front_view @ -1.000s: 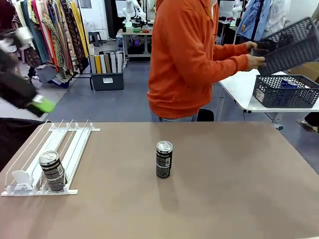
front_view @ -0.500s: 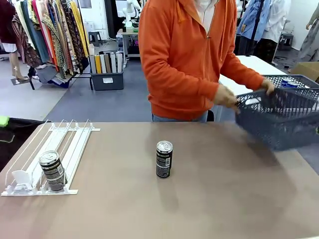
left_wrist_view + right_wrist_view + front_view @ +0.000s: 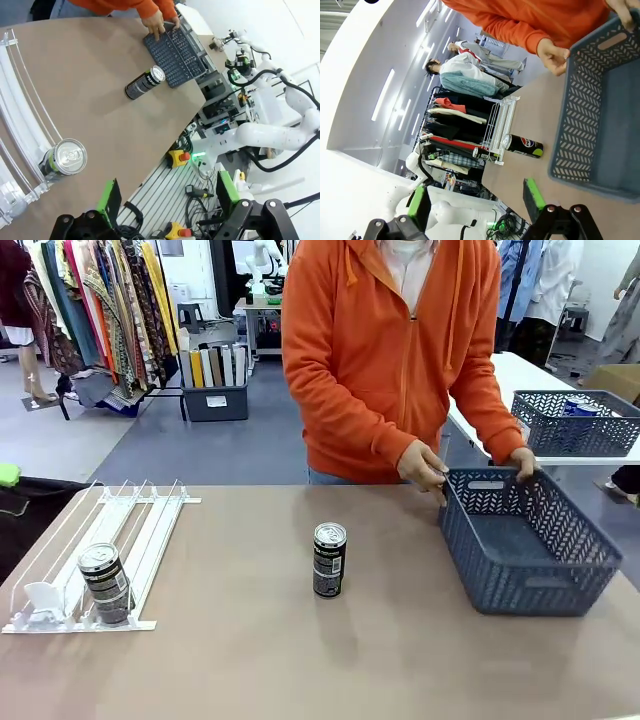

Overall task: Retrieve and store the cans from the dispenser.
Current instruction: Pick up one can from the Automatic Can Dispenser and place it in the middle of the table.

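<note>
One dark can (image 3: pixel 329 560) stands upright mid-table, also seen from my left wrist (image 3: pixel 145 83) and right wrist (image 3: pixel 522 145). Another dark can (image 3: pixel 105 583) stands at the near, stopper end of the white dispenser (image 3: pixel 140 530), just ahead of my left gripper (image 3: pixel 168 195), which hangs open above the table's edge. The left wrist view shows this can's silver top (image 3: pixel 64 159). My right gripper (image 3: pixel 476 202) is open too, off the table's side, with nothing between its fingers.
A person in an orange hoodie stands across the table, both hands (image 3: pixel 425 468) on the far rim of a grey-blue lattice basket (image 3: pixel 525 550) resting at the table's right. A second basket (image 3: pixel 575 425) sits on a white side table behind.
The person swung the basket over from the side table and set it down on the right of my table. My left arm withdrew past the left edge of the front view.
</note>
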Action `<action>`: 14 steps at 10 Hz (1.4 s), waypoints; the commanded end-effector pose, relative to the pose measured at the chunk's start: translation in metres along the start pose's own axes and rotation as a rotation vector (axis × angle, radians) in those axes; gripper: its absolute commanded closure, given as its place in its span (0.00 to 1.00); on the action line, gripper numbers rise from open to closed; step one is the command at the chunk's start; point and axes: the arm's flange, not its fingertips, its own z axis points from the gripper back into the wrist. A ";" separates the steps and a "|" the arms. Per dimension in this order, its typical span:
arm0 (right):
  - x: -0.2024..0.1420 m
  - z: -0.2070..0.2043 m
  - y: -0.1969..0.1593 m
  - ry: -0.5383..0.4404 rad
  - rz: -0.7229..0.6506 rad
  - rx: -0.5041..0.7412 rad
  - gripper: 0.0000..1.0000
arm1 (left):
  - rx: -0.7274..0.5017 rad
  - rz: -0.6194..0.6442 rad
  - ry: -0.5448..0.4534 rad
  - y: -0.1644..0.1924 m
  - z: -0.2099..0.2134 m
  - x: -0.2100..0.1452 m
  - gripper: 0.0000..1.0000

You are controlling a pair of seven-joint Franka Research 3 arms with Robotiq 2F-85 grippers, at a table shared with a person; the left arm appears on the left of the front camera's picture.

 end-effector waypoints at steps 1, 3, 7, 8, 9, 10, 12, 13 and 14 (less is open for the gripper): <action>0.003 0.000 0.002 -0.002 0.014 0.007 0.00 | -0.023 -0.016 -0.021 0.002 0.000 -0.001 0.00; 0.003 0.000 0.002 -0.002 0.014 0.007 0.00 | 0.000 0.003 -0.001 0.001 0.001 -0.001 0.00; 0.003 0.000 0.002 -0.002 0.014 0.007 0.00 | 0.369 0.022 0.254 -0.064 -0.047 0.023 0.00; 0.003 0.000 0.002 -0.002 0.014 0.007 0.00 | 0.585 0.132 0.266 -0.070 -0.064 0.027 0.00; 0.003 0.000 0.002 -0.002 0.014 0.007 0.00 | 0.769 0.214 0.276 -0.072 -0.079 0.030 0.00; 0.003 0.000 0.002 -0.002 0.014 0.007 0.00 | 0.921 0.221 0.239 -0.074 -0.092 0.035 0.00; 0.003 0.000 0.002 -0.002 0.014 0.007 0.00 | 0.945 0.099 0.183 -0.080 -0.110 0.044 0.00; 0.003 0.000 0.002 -0.002 0.014 0.007 0.00 | 0.914 0.093 0.156 -0.083 -0.117 0.049 0.00; 0.003 0.000 0.002 -0.002 0.014 0.007 0.00 | 0.938 0.097 0.178 -0.085 -0.106 0.043 0.00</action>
